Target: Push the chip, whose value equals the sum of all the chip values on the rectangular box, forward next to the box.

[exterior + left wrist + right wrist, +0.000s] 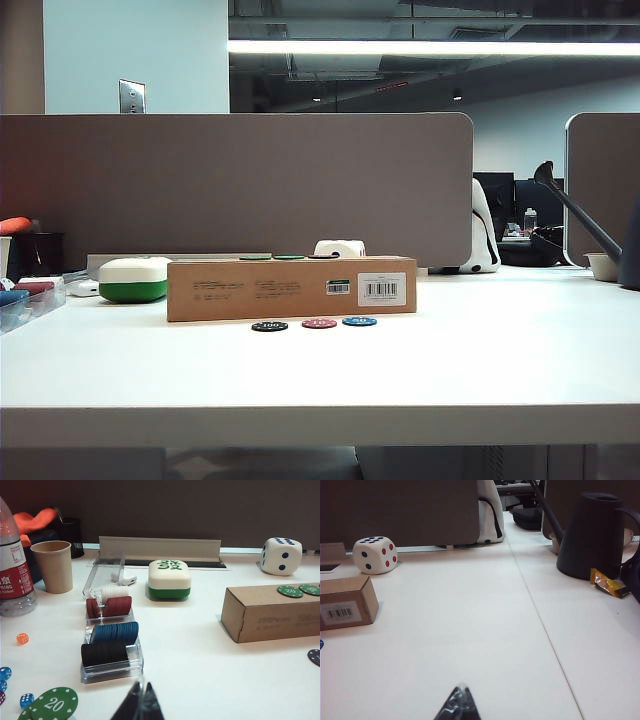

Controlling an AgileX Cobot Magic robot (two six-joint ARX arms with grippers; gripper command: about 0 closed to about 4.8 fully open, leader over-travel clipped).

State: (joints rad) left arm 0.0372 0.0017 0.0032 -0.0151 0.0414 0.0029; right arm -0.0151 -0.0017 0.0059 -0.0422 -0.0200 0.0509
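A: On the near side of the rectangular box (291,288), at the right end of a short row, lies the chip (359,321), the blue one. It sits flat on the white table (480,370), near the carton's front wall but not touching it.

B: And its neighbours?

A: The red chip (319,323) is just beside it on the left, and the black chip (269,326) further left. Green chips (290,591) rest on top of the box; the left wrist view shows "20" on one. A large white die (281,555) stands beyond the far side of the box.

B: Where are the grippers?

A: Neither arm appears in the exterior view. The left gripper (139,706) hangs low over the left part of the table, near the clear chip rack (111,635), well apart from the blue chip. The right gripper (458,706) hangs over the bare table on the right of the box. Both show only a dark tip whose fingers seem pressed together.

B: What could go wrong?

A: The three chips lie close together, so a finger arriving slightly to the left would probably push the red chip as well. Also, the chip is thin: a tip held too high would likely pass over it, and one pressed too hard may tilt it or make it slide sideways instead of forward.
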